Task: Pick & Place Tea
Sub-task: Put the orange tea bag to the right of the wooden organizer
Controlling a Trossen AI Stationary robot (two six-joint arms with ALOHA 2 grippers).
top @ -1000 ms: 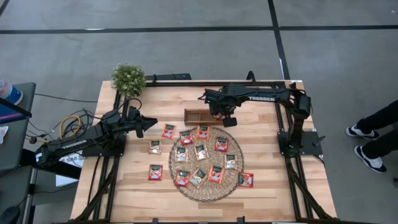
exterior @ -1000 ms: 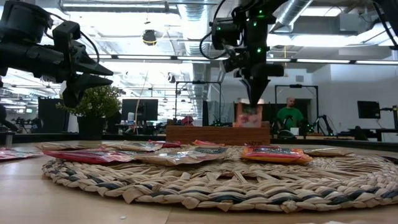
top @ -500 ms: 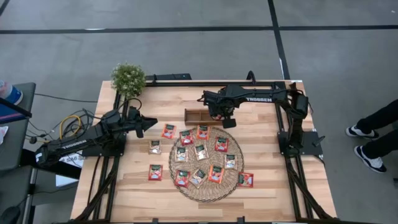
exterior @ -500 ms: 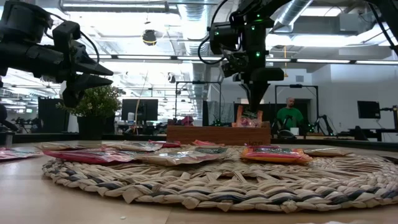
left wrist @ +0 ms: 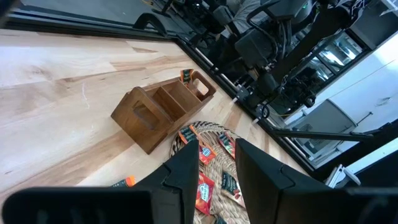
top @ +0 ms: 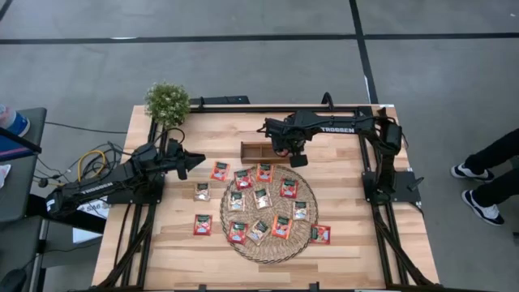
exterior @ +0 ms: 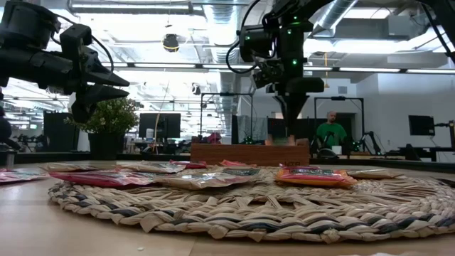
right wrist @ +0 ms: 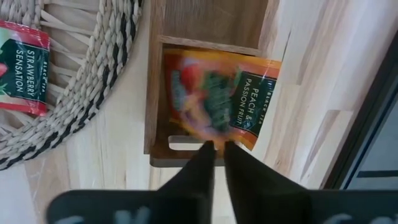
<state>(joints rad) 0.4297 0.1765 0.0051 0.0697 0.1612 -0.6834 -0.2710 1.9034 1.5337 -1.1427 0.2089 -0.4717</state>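
The tea sachets (top: 261,198), red-orange with a few pale ones, lie flat on the round wicker mat (top: 272,258). Others lie on the table at the mat's left (top: 202,225) and right (top: 320,234). The brown wooden tray (top: 255,151) stands at the mat's far side. My right gripper (right wrist: 219,146) points down over its right end compartment, fingers a narrow gap apart. An orange sachet (right wrist: 249,93) lies tilted in that compartment below the fingertips, blurred at one side. My left gripper (top: 195,159) hangs open above the table, left of the tray.
A potted plant (top: 167,102) stands at the table's far left corner. Both arm bases and their frames run along the table's left and right sides. A person's feet (top: 478,186) show on the floor to the right. Bare wood lies near the mat's front.
My right gripper has stayed over the tray's right end. The orange sachet hung upright from its fingertips above the tray wall. It has since sunk behind the wall into the end compartment and tipped over there. The left arm kept still.
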